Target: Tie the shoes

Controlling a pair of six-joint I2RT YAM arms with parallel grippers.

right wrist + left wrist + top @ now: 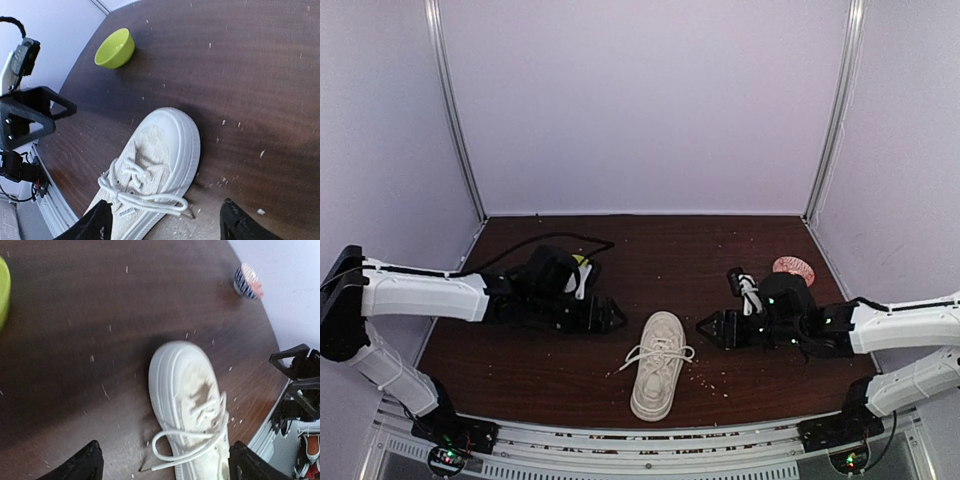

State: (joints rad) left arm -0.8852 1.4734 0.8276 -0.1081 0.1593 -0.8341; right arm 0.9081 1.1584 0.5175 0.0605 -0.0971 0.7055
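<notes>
I'm hovering both grippers, left gripper and right gripper, spread wide, empty, flanking the white sneaker after letting go of its laces.

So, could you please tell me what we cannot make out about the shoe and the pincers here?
- Shoe heel: cut off by the bottom edge in both wrist views.
- Lace routing: too small from the top camera.
- Green bowl: mostly hidden behind the left arm from the top camera.
- Left pincer, right pincer: gaps unreadable overhead.
</notes>
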